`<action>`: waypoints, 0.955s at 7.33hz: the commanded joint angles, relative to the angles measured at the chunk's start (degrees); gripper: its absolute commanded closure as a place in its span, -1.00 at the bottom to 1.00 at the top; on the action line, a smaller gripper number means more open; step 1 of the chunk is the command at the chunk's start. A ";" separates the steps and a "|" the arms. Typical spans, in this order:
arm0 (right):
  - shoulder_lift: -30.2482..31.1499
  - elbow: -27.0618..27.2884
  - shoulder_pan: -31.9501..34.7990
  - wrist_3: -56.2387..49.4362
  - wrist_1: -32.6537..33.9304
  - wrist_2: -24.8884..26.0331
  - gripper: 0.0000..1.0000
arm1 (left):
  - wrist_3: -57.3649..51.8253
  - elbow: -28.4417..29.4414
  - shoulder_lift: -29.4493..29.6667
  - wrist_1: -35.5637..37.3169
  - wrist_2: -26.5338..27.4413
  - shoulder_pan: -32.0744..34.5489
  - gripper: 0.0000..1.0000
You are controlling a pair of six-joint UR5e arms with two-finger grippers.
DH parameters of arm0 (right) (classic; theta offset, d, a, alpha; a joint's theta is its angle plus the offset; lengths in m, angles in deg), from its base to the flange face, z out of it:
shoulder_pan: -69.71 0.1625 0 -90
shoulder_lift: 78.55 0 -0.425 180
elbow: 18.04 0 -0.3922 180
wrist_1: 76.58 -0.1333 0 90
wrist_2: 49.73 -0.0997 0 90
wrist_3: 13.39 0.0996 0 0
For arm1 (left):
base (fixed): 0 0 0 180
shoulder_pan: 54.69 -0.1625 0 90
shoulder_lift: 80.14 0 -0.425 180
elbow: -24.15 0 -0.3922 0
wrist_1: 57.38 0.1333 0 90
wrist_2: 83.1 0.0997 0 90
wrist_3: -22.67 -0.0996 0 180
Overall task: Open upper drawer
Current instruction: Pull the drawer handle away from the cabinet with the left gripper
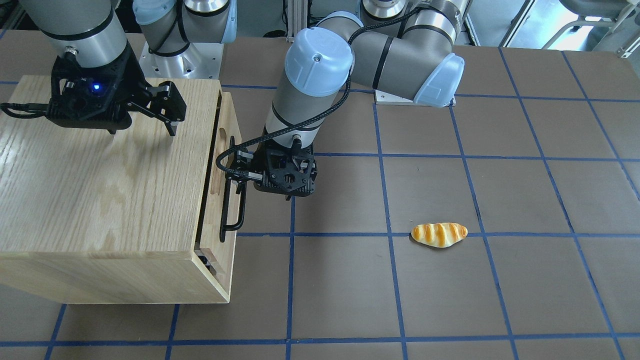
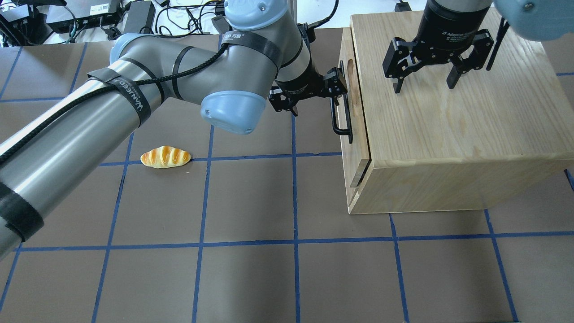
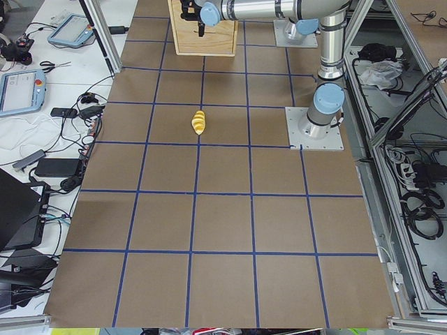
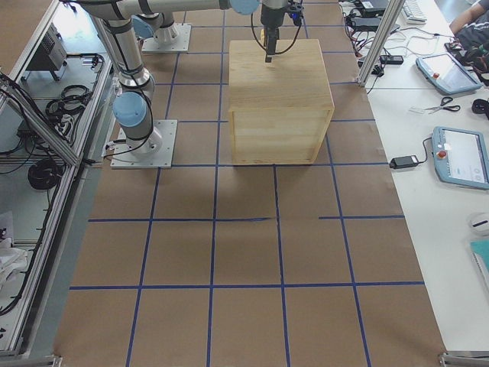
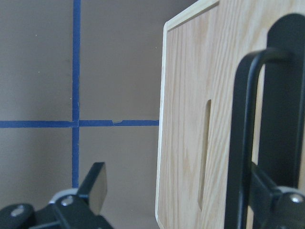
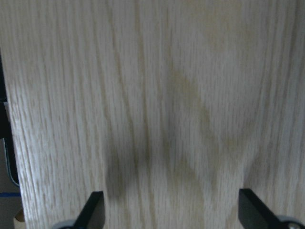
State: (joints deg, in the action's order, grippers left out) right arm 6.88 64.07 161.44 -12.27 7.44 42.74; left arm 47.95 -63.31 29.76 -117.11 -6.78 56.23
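The upper drawer [image 1: 230, 260] has a light oak front and sits slightly out of the oak cabinet [image 1: 100, 190], with a dark gap behind its front. It also shows in the overhead view [image 2: 356, 143]. My left gripper [image 2: 309, 95] is open at the drawer's black bar handle [image 2: 334, 116]. In the left wrist view one finger [image 5: 95, 183] hangs free over the table and the other is right at the handle [image 5: 243, 143]. My right gripper [image 2: 423, 85] is open and empty, fingers down on or just over the cabinet top [image 6: 171, 95].
A bread roll [image 1: 439, 234] lies on the brown mat with blue tape lines, on the robot's left of the cabinet, also seen in the overhead view [image 2: 165, 157]. The left arm's elbow [image 2: 233, 105] hangs over the mat beside the drawer.
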 commanded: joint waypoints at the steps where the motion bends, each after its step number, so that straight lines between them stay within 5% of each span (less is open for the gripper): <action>1: 0.00 0.07 0.03 -0.06 0.00 0.00 -1.00 | -2.49 -0.77 -1.09 -0.04 0.05 -1.93 -1.00; 7: 0.00 -0.02 0.03 -0.06 0.00 0.00 -1.00 | -7.86 -5.17 -5.47 -1.18 0.14 -4.92 -1.00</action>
State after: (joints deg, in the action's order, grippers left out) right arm 6.88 64.05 161.45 -12.30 7.44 42.74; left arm 41.46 -67.79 25.46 -117.46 -6.81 51.49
